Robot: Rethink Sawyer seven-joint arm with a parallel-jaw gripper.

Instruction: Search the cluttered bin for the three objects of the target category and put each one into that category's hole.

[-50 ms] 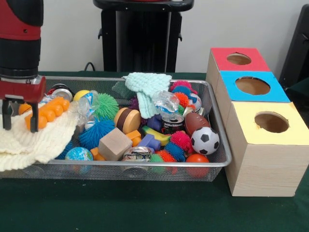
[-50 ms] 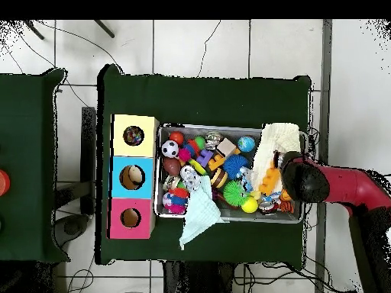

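the gripper [image 1: 20,116] hangs with its two prongs spread and nothing between them, just above the cream cloth [image 1: 34,142] and the orange knobbly toy [image 1: 48,110] at the bin's [image 1: 219,164] nine o'clock end. which category is wanted i can't tell, so the targets could be anywhere in the heap. to search well, i'd lift that cloth aside first, gently. three boxes sit at three o'clock: red hole [image 1: 239,59], blue hole [image 1: 252,85], yellow hole [image 1: 272,122]. two cloths, one soccer ball [image 1: 204,140], one wooden cube [image 1: 115,143].
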